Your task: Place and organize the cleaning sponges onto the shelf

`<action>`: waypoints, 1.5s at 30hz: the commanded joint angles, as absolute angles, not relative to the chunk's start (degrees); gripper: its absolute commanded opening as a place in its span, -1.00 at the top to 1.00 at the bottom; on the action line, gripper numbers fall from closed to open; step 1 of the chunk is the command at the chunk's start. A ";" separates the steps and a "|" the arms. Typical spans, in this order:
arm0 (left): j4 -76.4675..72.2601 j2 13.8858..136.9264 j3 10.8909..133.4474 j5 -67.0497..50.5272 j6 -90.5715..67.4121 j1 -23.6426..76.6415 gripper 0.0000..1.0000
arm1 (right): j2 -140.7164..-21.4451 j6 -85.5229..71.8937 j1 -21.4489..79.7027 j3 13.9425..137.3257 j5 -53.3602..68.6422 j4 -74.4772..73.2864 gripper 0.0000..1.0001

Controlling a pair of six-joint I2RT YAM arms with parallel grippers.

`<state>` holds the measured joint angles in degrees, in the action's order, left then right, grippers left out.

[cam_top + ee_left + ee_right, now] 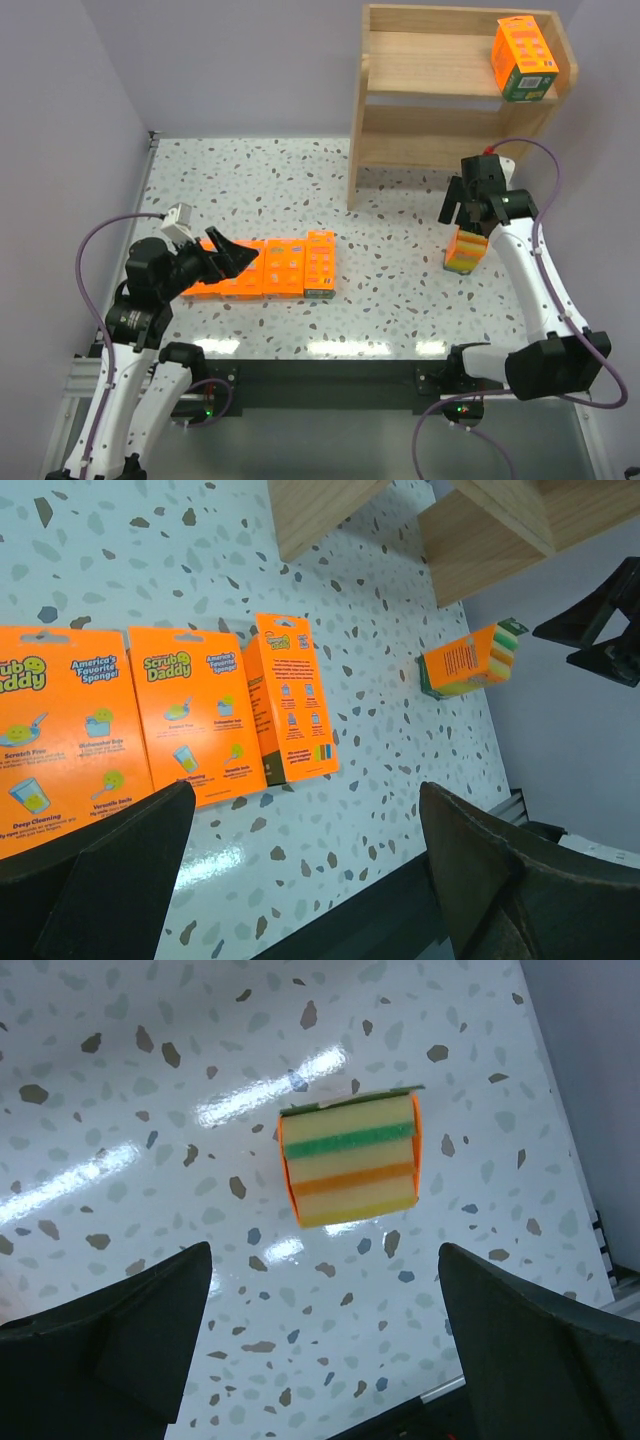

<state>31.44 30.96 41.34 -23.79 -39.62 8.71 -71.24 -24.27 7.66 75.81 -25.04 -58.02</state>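
Top view. A speckled table (400,290) carries a wooden shelf (400,100) of 2 tiers at the far right. 1 orange sponge pack (524,58) stands at the right end of the upper tier, its dark green band lowest. A row of orange packs (285,267) lies flat at the near left, touching side by side; the rightmost shows a green band at its near end. The left gripper (238,258), jaws apart, hangs over the row's left part. The right gripper (465,218), jaws spread, hangs directly above 1 lone pack (466,256) near the shelf.
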 commanded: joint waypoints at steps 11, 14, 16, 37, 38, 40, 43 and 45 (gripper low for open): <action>31.73 30.06 41.75 -23.55 -38.23 8.88 -1.00 | -78.13 -17.49 -1.40 71.45 -19.78 -46.85 -0.98; 31.82 30.06 41.75 -23.55 -38.32 8.88 -1.00 | -79.27 -17.14 -1.67 71.02 -18.64 -44.66 -0.97; 31.82 29.80 41.66 -23.55 -38.49 8.88 -1.00 | -79.89 -17.40 -2.02 70.67 -18.02 -44.12 -0.97; 33.84 28.21 42.10 -22.59 -37.62 8.88 -1.00 | -80.69 -21.53 -2.99 64.78 -18.81 -40.43 0.18; 33.84 28.21 42.10 -22.59 -37.62 8.88 -1.00 | -79.99 -21.88 -2.99 64.43 -18.72 -41.47 0.34; 33.58 28.30 41.93 -22.59 -37.62 8.96 -1.00 | -79.28 -21.97 -3.08 63.99 -18.72 -43.06 0.65; 33.40 28.04 41.75 -22.68 -37.71 8.88 -1.00 | -77.26 -22.41 -2.99 63.90 -18.46 -44.64 0.71; 33.40 28.04 41.66 -22.76 -37.71 8.88 -1.00 | -75.85 -22.50 -3.08 64.33 -17.49 -46.14 0.76</action>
